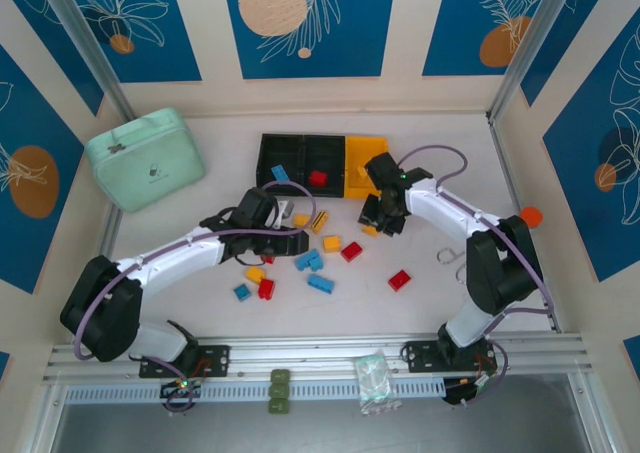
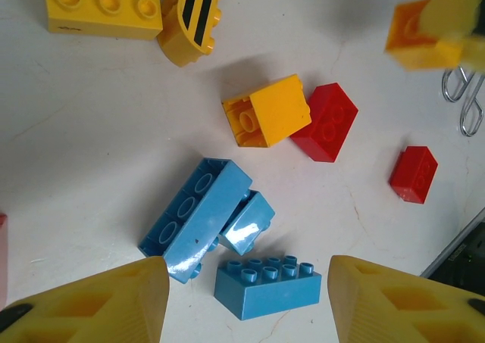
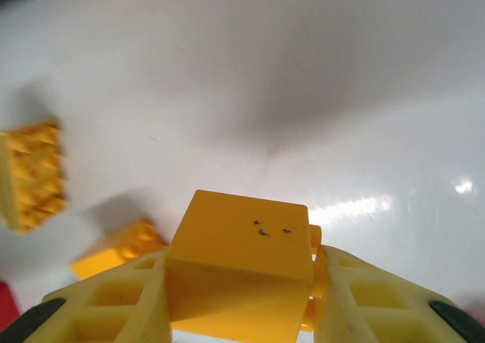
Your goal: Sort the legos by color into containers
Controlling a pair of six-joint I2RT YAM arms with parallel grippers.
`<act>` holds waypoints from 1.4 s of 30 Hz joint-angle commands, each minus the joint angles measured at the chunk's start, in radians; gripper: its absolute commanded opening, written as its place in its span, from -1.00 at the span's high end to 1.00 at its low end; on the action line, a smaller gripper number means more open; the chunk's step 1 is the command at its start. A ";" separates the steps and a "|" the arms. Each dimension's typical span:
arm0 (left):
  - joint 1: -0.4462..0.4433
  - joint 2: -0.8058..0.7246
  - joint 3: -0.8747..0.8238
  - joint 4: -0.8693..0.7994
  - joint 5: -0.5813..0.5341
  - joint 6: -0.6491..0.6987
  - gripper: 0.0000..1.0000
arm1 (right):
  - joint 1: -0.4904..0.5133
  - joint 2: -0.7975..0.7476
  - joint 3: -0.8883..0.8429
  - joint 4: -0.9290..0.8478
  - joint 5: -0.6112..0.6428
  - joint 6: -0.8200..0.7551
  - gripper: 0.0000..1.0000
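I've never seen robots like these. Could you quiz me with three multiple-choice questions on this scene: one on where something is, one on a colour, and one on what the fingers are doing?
1. Where on the table does the mint-green case lie?
A. far left
B. near edge, in the middle
C. far right

2. What colour is the brick between the right fingers?
A. red
B. blue
C. yellow

3. The left fingers are:
A. shut on a red brick
B. open above blue bricks
C. pressed flat together

Answers:
1 A: the overhead view has the case near the far left corner.
2 C: the right wrist view shows a yellow block clamped between the two fingers.
3 B: the left wrist view shows a wide gap with nothing gripped and blue bricks on the table below.
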 commanded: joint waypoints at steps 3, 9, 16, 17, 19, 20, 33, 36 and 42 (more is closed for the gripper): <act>-0.012 -0.035 0.008 0.014 -0.016 -0.039 -0.15 | -0.051 0.064 0.174 -0.043 0.012 -0.093 0.26; -0.014 -0.049 -0.001 0.002 -0.026 -0.056 -0.15 | -0.100 0.239 0.426 -0.077 0.011 -0.152 0.25; -0.021 -0.054 0.001 -0.020 -0.047 -0.067 -0.15 | -0.156 0.462 0.698 -0.129 0.000 -0.175 0.23; -0.022 -0.054 0.001 -0.024 -0.049 -0.070 -0.15 | -0.163 0.495 0.740 -0.143 -0.006 -0.174 0.23; -0.022 -0.054 0.002 -0.031 -0.053 -0.070 -0.14 | -0.169 0.549 0.808 -0.161 -0.009 -0.178 0.22; -0.023 -0.054 0.002 -0.036 -0.056 -0.071 -0.15 | -0.173 0.579 0.847 -0.173 -0.014 -0.180 0.23; -0.024 -0.028 0.019 -0.058 -0.064 -0.063 -0.14 | -0.175 0.792 1.144 -0.287 0.001 -0.206 0.16; -0.024 -0.019 0.021 -0.056 -0.062 -0.060 -0.15 | -0.170 0.798 1.148 -0.289 0.007 -0.214 0.13; -0.024 -0.004 0.024 -0.048 -0.052 -0.060 -0.15 | -0.161 0.811 1.162 -0.303 0.020 -0.215 -0.03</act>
